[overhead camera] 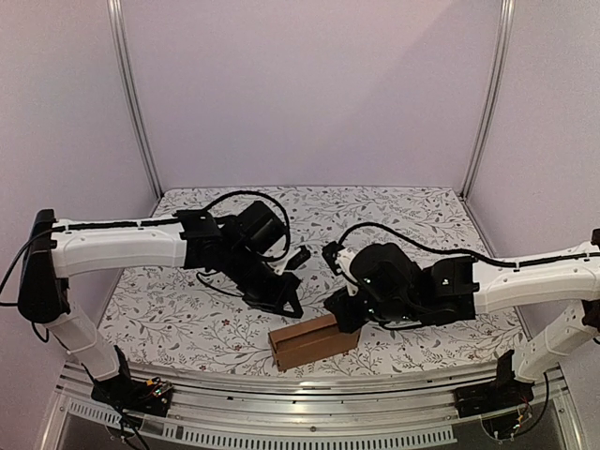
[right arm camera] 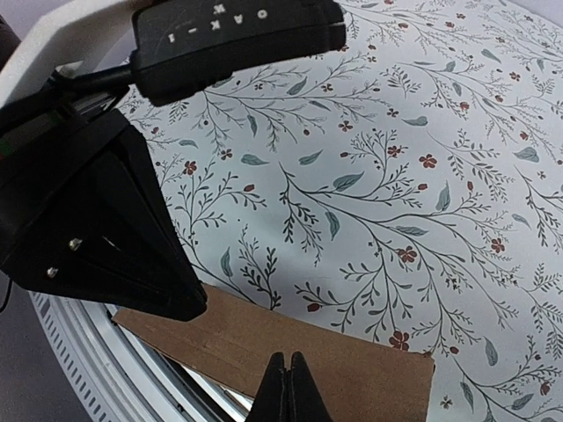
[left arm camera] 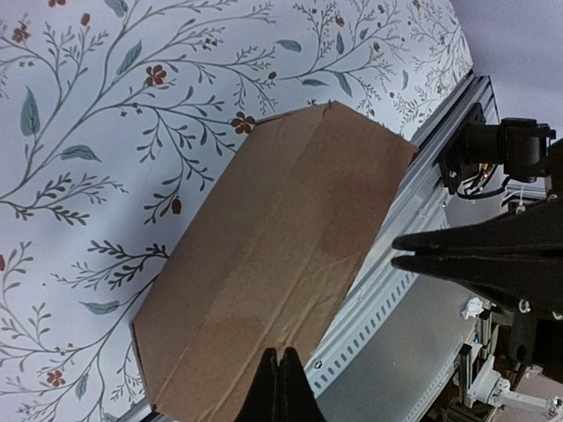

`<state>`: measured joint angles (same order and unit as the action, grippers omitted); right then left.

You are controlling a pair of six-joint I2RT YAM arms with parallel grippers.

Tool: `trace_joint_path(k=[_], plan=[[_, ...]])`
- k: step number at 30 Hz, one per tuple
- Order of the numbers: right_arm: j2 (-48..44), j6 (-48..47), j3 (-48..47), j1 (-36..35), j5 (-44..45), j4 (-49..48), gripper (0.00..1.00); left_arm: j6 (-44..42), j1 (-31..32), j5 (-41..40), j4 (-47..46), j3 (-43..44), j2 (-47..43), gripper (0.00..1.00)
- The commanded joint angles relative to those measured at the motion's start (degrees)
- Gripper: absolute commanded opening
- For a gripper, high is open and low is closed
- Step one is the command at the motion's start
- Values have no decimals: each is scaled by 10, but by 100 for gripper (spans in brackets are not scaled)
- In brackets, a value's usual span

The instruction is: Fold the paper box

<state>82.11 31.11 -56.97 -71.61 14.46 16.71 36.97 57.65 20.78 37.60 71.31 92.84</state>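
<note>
Robot lab test cell, not home or shop. Plain pale lilac walls (overhead camera: 309,89) enclose work area on three sides, joined by bare aluminium posts (overhead camera: 134,98). Table (overhead camera: 412,211) covered with floral-print sheet, leaf and red-flower pattern. Slotted aluminium rail (overhead camera: 309,398) runs along near edge, arm bases (overhead camera: 131,392) bolted to it, loose cables (overhead camera: 239,199) looping over arms. No furniture or household items in view.
</note>
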Motion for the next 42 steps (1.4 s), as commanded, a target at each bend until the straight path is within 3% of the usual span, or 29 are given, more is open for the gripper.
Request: trace_joint_path(k=[1, 11, 19, 28, 42], plan=[[13, 33, 45, -11, 13, -59, 0, 8, 5, 56, -21, -20, 4, 0], [54, 109, 146, -50, 63, -160, 0, 6, 11, 53, -36, -60, 36, 0], [99, 146, 155, -67, 83, -178, 0, 1, 13, 42, -29, -70, 41, 0], [60, 101, 75, -59, 124, -48, 0, 0, 21, 0, -27, -100, 32, 0], [-10, 63, 0, 13, 48, 68, 0, 0, 25, -48, -29, -108, 37, 0]])
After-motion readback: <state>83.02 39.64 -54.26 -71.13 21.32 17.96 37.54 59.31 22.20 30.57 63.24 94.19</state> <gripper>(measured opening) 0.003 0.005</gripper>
